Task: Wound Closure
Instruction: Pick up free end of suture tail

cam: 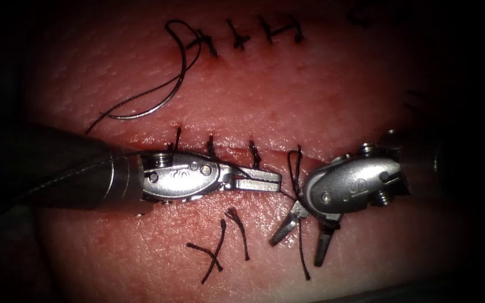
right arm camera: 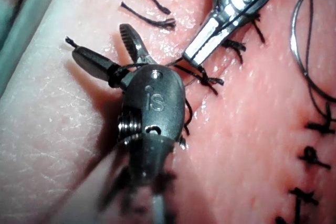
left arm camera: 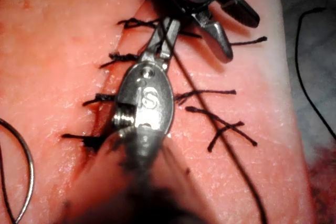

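Left tool (cam: 265,180) is gripping the thread (cam: 294,168), right tool (cam: 304,235) is gaping empty; needle (cam: 164,98) is lying loose on the tissue (cam: 321,101).

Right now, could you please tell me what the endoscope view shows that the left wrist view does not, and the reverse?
The endoscope view adds the upper row of stitches and the needle's whole curve, lying free on the tissue above the cut, held by neither tool. The left wrist view adds the thread lying on the cloth beyond the pad; both show the thread running back from the left tool, whose jaws are shut on it. Both share the stitched cut, the cut ends of thread and the right tool, open and holding nothing.
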Controlling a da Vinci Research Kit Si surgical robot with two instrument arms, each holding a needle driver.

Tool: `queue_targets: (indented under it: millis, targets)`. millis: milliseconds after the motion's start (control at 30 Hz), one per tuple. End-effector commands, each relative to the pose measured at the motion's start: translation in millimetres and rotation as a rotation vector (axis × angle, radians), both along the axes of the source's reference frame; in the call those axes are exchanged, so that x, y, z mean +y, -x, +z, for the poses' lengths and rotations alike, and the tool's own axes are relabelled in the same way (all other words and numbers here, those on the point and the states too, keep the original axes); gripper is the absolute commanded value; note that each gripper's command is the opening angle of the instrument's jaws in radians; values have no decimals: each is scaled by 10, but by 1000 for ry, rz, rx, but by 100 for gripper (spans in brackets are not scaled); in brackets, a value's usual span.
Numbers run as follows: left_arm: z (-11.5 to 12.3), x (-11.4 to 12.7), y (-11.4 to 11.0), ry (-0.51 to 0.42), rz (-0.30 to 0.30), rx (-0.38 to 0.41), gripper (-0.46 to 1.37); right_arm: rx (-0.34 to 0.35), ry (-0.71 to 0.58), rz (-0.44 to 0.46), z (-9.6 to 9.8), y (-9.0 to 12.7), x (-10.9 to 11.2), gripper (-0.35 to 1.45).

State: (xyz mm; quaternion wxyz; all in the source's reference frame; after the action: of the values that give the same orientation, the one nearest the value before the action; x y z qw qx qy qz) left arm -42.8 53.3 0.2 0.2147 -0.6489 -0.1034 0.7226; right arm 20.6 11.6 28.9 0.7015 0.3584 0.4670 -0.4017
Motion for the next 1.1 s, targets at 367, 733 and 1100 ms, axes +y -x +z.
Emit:
queue_targets:
  millis: [367,733,1100]
  targets:
    - [-1,-4,-3,-1,11,-5,-35,-30,66,-63,7,7,-12,110]
    - [-2,-5,-5,0,14,-6,-35,-37,101,-85,10,8,-23,107]
    - [-4,-11,-6,0,17,-5,-35,-57,199,-158,15,7,-39,99]
